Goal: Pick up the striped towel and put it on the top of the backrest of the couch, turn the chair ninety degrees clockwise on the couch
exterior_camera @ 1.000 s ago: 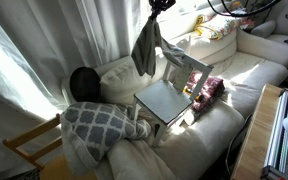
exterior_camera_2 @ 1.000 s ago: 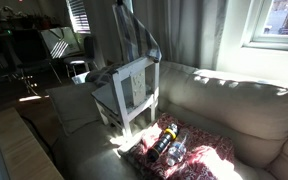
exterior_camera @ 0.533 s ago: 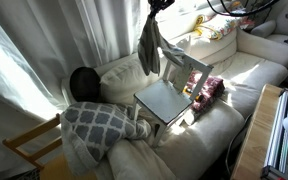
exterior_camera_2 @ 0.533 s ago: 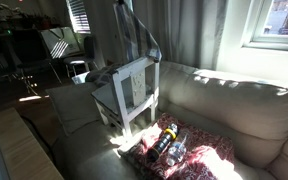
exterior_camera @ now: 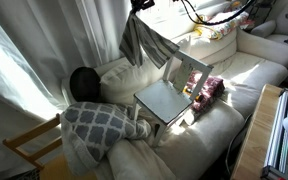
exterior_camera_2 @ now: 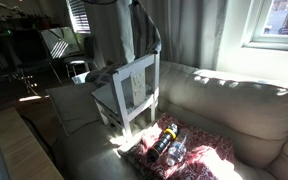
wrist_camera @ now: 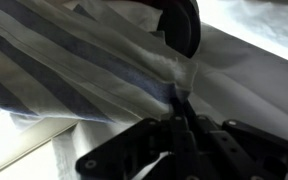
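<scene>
Fingers of the black Robotiq gripper (wrist_camera: 177, 72) are clamping tight on the small grey striped towel (exterior_camera: 144, 42). The towel is hanging over the plump cream backrest (exterior_camera: 119, 72) of the large off-white couch (exterior_camera: 246, 68), just behind the small pale grey-white chair (exterior_camera: 170, 96) standing on the seat cushions. Whether cloth and backrest are touching is unclear.

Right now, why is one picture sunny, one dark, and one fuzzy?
In an exterior view sun through the curtains whitens the couch; in an exterior view the room is dim with bright stripes on the couch; in the wrist view the striped towel sits too close, so it blurs.
</scene>
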Motion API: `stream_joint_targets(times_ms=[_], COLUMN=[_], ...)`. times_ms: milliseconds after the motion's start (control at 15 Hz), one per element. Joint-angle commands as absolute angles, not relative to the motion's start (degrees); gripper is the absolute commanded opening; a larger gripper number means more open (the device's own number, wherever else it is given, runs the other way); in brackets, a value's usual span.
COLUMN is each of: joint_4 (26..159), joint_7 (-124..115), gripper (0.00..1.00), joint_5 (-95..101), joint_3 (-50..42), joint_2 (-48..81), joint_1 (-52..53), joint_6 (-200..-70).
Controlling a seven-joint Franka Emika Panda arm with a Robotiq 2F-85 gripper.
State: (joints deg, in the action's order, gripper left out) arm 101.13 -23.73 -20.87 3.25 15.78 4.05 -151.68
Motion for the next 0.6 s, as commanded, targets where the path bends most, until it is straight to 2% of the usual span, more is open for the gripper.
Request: stream_joint_targets(times_ms=[0,533], joint_4=[92.77,80.4], joint_7=[-27.58,-35.94], gripper=[0.01,0.01], joint_5=[-22.34,-23.24], joint_3=[3.01,0.51], joint_2=[25.72,40.38], joint_1=[4.88,7.17], joint_6=[-161.86,-178.7])
